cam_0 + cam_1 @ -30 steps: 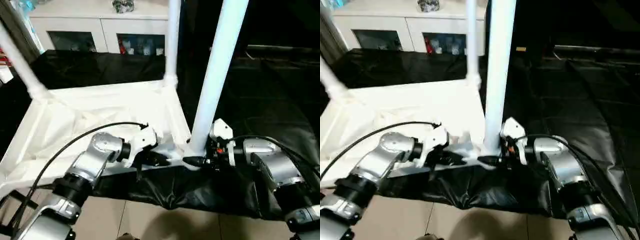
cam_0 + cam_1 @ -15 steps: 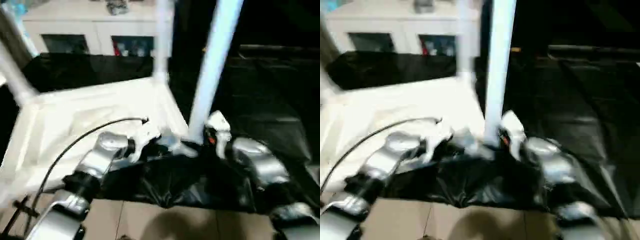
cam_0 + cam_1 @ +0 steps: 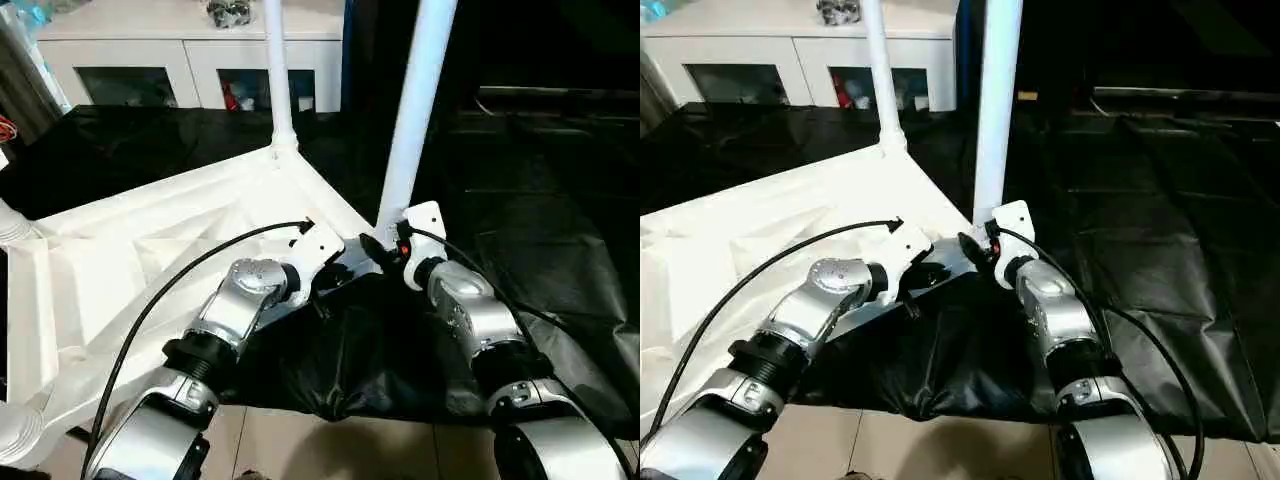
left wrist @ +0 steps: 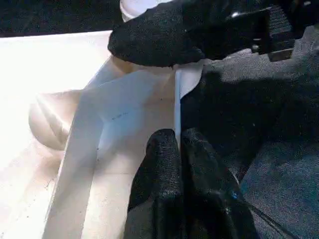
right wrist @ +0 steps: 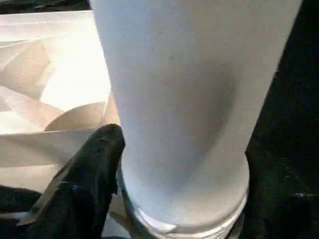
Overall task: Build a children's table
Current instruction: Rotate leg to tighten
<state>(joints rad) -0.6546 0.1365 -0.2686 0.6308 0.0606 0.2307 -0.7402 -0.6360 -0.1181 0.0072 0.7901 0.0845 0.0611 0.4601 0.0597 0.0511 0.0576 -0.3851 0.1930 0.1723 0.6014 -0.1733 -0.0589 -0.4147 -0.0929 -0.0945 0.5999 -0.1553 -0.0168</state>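
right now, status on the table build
Left gripper shut on tabletop rim. Right gripper around near leg base. Nothing in the way.

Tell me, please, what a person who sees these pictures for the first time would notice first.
First, the white tabletop, lying upside down on the black-draped table with white legs standing up from its corners. One leg rises at the tabletop's right corner, and the right gripper sits at its base with a black finger beside the tube. Next to it, the left gripper is pinched on the tabletop's thin edge.
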